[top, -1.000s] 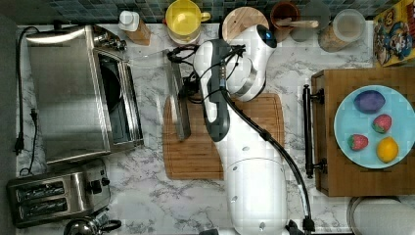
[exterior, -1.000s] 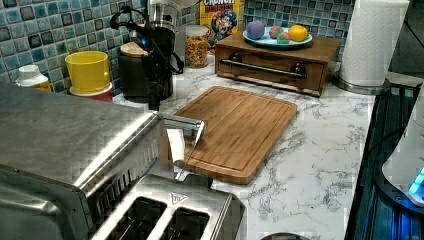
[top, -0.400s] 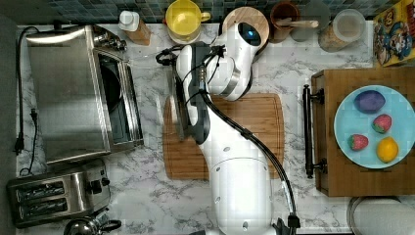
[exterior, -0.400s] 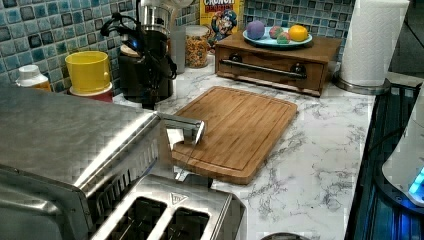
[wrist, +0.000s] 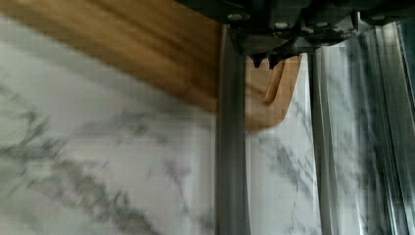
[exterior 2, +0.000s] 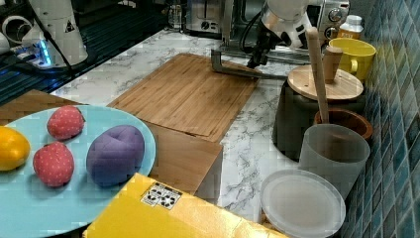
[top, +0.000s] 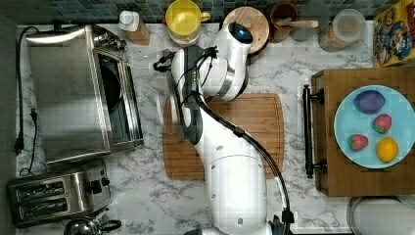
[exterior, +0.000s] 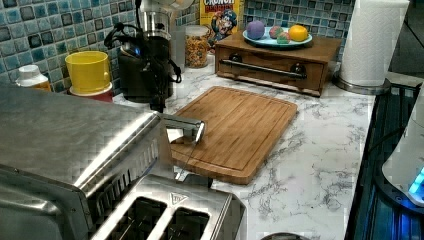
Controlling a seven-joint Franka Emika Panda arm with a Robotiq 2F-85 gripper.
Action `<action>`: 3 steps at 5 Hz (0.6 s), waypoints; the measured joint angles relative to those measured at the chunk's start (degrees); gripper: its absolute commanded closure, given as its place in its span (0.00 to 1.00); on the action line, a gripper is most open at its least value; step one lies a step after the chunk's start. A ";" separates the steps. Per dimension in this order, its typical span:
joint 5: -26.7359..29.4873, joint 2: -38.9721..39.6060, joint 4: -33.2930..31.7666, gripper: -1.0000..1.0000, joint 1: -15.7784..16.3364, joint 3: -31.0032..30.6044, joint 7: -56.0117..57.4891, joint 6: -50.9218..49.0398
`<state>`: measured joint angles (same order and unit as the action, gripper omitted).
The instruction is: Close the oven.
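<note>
Oven (top: 73, 93) door open, fingers (wrist: 259, 60) closed above its handle (wrist: 231, 147)

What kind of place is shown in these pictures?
Most likely a home kitchen counter: a marble-look countertop against a tiled wall, with an open toaster oven, a two-slot toaster and a wooden cutting board.

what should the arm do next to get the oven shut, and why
Probably nudge under the bar handle and lift it toward the oven. The glass door lies open and flat, its handle over the cutting board edge. In the wrist view the gripper sits beside the bar with fingertips close together, gripping nothing, so a push-up seems likelier than a grasp.
</note>
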<state>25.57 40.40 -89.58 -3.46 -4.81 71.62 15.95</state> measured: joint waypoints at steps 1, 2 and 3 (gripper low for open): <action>0.04 0.25 0.06 1.00 -0.64 -0.52 -0.78 0.03; 1.24 0.25 -0.17 1.00 -1.36 -0.76 -0.78 -0.03; 3.02 0.20 -0.67 1.00 -3.28 -2.00 -0.78 -0.39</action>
<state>28.59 40.59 -90.25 -6.73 -6.81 70.84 15.55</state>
